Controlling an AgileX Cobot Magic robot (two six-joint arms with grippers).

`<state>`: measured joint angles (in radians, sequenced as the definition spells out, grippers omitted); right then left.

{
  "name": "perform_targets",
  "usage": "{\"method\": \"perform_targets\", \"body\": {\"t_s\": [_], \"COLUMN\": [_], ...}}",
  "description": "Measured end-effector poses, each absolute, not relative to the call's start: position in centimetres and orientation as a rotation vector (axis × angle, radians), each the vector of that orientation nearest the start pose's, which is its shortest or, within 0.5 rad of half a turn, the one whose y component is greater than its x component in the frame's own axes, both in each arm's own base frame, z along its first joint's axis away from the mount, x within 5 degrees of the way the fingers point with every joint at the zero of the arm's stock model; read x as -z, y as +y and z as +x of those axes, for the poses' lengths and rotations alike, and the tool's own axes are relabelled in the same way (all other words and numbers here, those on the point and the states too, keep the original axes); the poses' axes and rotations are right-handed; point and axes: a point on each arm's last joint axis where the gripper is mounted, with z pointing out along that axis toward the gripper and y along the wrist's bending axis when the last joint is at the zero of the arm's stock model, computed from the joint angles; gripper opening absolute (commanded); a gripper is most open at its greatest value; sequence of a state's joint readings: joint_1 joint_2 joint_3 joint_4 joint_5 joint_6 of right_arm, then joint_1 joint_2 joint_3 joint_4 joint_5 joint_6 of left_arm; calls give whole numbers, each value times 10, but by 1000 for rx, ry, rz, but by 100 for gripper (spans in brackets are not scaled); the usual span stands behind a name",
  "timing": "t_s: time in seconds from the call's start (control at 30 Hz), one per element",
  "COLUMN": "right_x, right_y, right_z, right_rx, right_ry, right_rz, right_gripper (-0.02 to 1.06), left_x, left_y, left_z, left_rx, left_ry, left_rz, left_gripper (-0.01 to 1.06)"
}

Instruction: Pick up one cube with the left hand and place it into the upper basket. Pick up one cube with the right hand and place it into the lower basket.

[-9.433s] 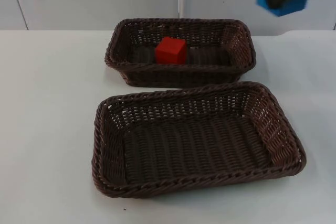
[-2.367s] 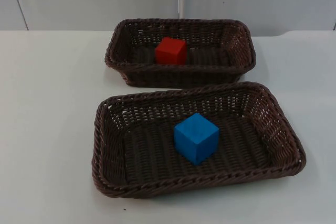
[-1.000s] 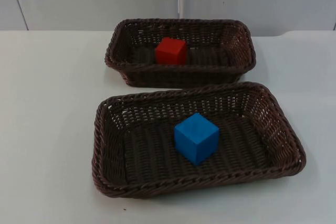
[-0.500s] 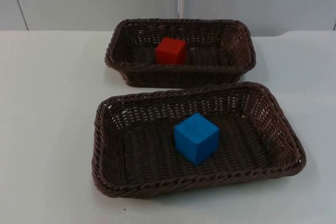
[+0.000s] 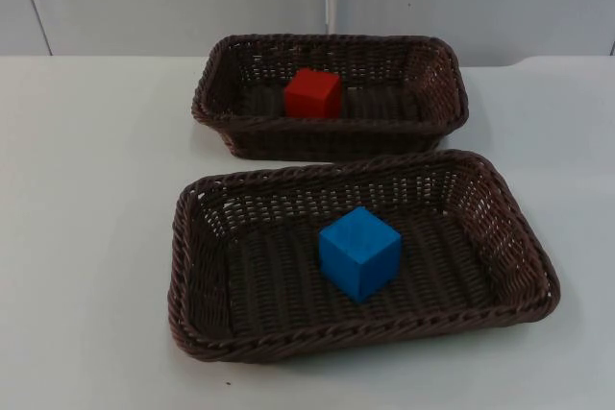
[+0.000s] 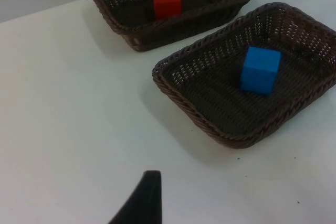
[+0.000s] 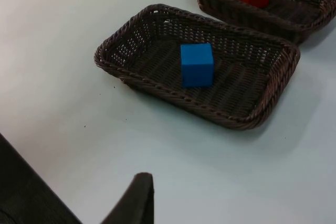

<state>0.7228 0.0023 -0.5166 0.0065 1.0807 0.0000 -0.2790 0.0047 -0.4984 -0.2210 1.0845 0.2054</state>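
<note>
Though corner-forward, blue cube (image 5: 358, 252) in lower basket (image 5: 504, 237)

Baskets (image 5: 452, 103) woven wicker; table (image 5: 86, 189) smooth, matt.

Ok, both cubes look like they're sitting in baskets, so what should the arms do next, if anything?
Probably nothing more than hold both arms back and end the run. The red cube rests inside the upper brown wicker basket, and the blue cube sits on the floor of the lower brown wicker basket. From the wrist views both arms look well clear of the baskets, so no further pick seems needed.
</note>
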Motion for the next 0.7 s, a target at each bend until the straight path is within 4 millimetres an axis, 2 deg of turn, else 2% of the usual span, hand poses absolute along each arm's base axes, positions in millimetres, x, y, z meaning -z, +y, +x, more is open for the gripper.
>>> {"method": "perform_targets", "body": {"t_s": [0.5, 0.7], "right_x": [-280, -280], "right_y": [-5, -5], "right_z": [-5, -5], "right_rx": [-447, -447], "right_ry": [1946, 1946], "right_rz": [-735, -735], "right_gripper": [105, 105], "left_x": [-277, -277], "left_y": [-15, -16], "left_z": [-11, -10], "left_rx": [310, 268], "left_ry": [2005, 2018], "left_rz": [506, 437], "left_gripper": [105, 105]}}
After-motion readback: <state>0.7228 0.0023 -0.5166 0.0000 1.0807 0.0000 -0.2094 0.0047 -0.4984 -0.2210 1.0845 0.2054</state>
